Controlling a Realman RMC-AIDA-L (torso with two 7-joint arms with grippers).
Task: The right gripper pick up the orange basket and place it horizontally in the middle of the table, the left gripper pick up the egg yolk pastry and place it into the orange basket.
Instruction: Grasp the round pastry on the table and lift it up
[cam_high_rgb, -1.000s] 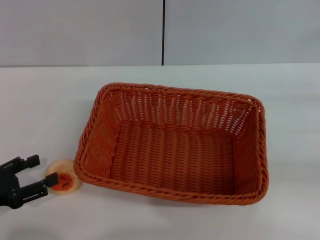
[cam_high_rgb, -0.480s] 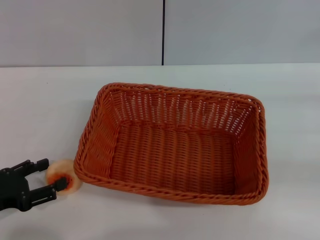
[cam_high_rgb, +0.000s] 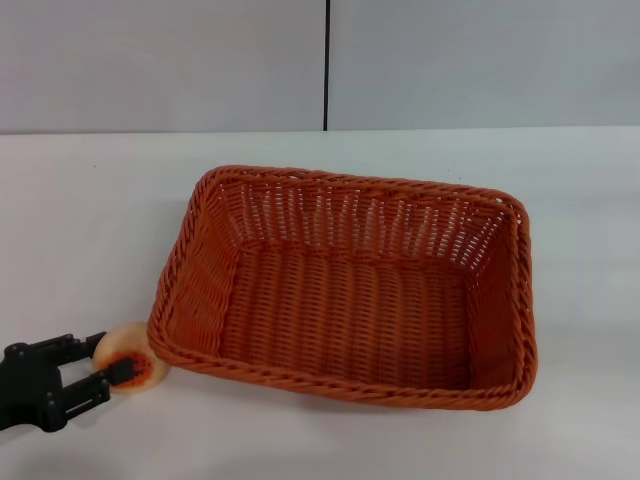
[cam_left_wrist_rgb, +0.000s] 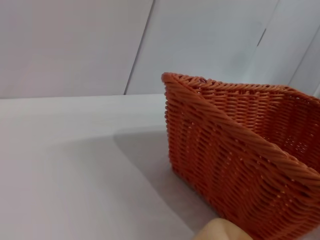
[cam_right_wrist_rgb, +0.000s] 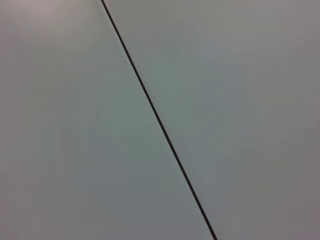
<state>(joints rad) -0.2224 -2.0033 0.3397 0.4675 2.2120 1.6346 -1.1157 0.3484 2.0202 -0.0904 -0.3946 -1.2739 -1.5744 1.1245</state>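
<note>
The left gripper (cam_high_rgb: 108, 362) has its two short jaws set around the egg yolk pastry (cam_high_rgb: 133, 360), one at the far edge and one across the orange top; they are still closing onto it, and the pastry rests low on the table (cam_high_rgb: 90, 220), not lifted. The pastry sits just beside the near-left corner of the orange basket (cam_high_rgb: 345, 285), touching or almost touching the braided rim. The basket lies lengthwise across the middle of the table with nothing inside it. What remains, by my reading, is the lift, the carry over the rim and the release inside. The right gripper is out of sight; its wrist camera shows only a plain grey wall with a dark seam
</note>
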